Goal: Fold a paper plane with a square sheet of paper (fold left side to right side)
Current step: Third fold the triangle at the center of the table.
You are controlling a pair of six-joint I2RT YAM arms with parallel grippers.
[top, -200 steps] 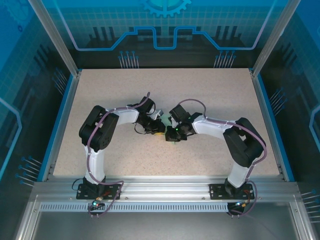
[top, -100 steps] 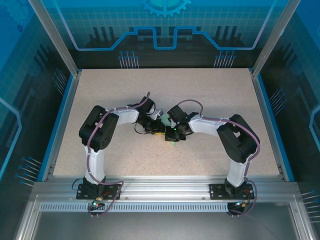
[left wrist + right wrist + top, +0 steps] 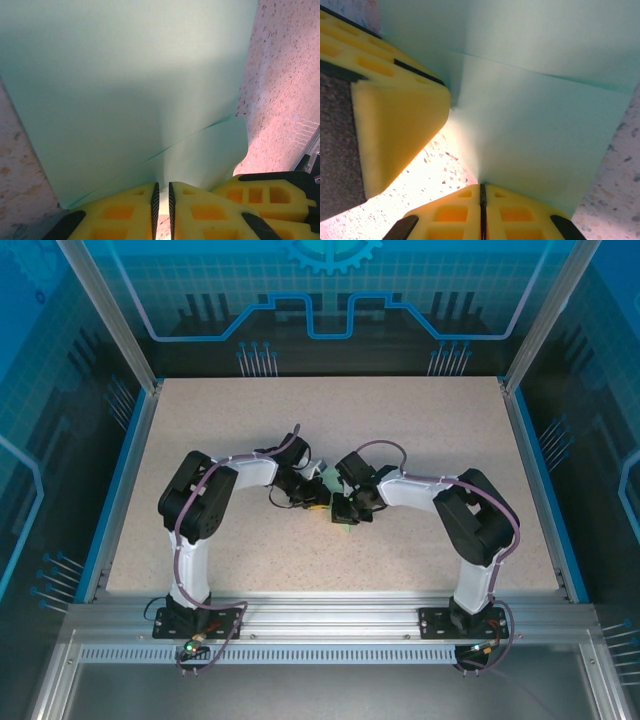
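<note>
The sheet of paper (image 3: 125,90) is pale mint green and folded, with a layer edge running slantwise across it. In the top view just a sliver of the paper (image 3: 329,480) peeks out between the two wrists at the table's middle. My left gripper (image 3: 162,184) is slightly open at the sheet's near edge, its pads a little apart. My right gripper (image 3: 482,185) is shut tight on another edge of the paper (image 3: 535,115). The two grippers nearly touch: the left gripper's finger (image 3: 395,125) sits just left of the right one.
The speckled beige table (image 3: 420,430) has a blue raised rim (image 3: 530,470) on its sides. An aluminium rail (image 3: 330,625) carries both arm bases along the near edge. Both arms bend inward and meet at the middle.
The right arm's elbow has swung in to the left and its gripper has shifted a little left. The left arm has stayed put. Both grips are unchanged.
</note>
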